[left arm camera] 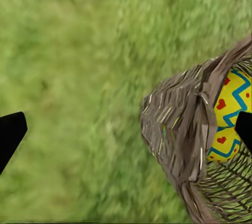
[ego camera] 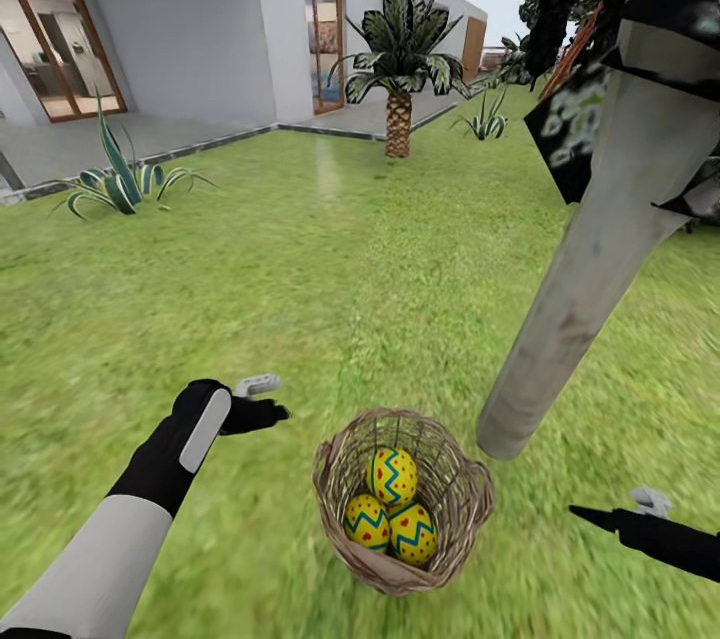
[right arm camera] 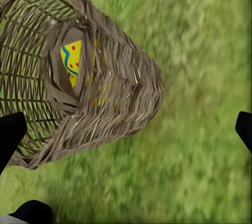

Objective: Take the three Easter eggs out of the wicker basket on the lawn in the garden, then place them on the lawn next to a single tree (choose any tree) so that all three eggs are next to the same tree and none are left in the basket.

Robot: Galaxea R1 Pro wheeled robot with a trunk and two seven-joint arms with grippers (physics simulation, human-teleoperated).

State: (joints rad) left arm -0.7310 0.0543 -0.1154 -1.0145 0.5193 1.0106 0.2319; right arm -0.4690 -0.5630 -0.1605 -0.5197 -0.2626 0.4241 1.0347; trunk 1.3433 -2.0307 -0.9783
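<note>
A wicker basket point(ego camera: 403, 499) stands on the lawn point(ego camera: 300, 299) just beside the foot of a pale grey tree trunk point(ego camera: 590, 259), with all 3 Easter eggs point(ego camera: 391, 477) inside: 1 rides on top, 2 sit below it. The left gripper point(ego camera: 262, 399) hangs over the grass to one side of the basket, the right gripper point(ego camera: 610, 516) low on the other; in both wrist views the black fingertips point(left arm camera: 11, 133) stand wide apart at opposite edges, so both are open and empty. The eggs look hard, smooth and rounded, likely light but apt to slip; the top egg is the natural first pick, taken across its widest middle from above. The basket's open weave looks light and may tip or slide if a finger catches the rim point(right arm camera: 63, 3). Beyond, a palm point(ego camera: 399, 69) stands before the white house point(ego camera: 190, 19).
</note>
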